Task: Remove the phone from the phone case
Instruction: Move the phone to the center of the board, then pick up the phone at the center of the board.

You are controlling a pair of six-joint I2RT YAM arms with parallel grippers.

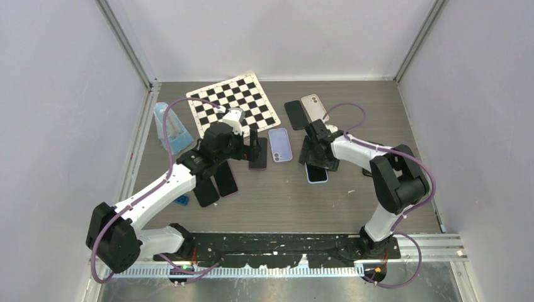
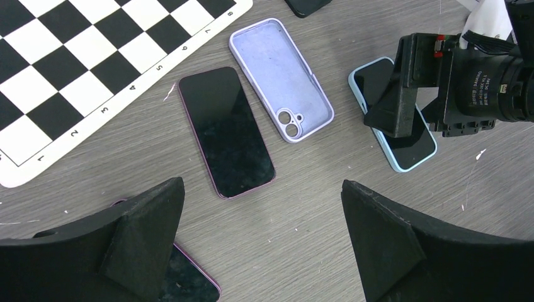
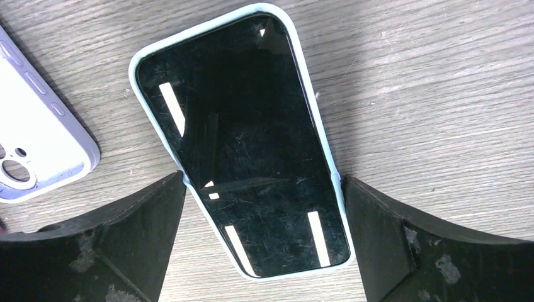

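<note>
A phone in a light blue case [image 3: 245, 138] lies screen up on the table; it also shows in the top view [image 1: 318, 175] and the left wrist view [image 2: 406, 148]. My right gripper [image 3: 263, 207] is open and low over it. Its fingertips [image 3: 170, 195] stand on either side of the case's lower half, at or very near its edges. My left gripper [image 2: 261, 214] is open and empty above bare table, just short of a pink-edged phone [image 2: 227, 132] lying screen up. An empty lilac case [image 2: 280, 78] lies between the two phones.
A chessboard mat [image 1: 233, 104] lies at the back left, with a clear blue object [image 1: 169, 126] beside it. One more phone and an empty beige case lie at the back middle. Dark phones [image 1: 225, 179] and a small blue item [image 1: 182, 201] lie under my left arm.
</note>
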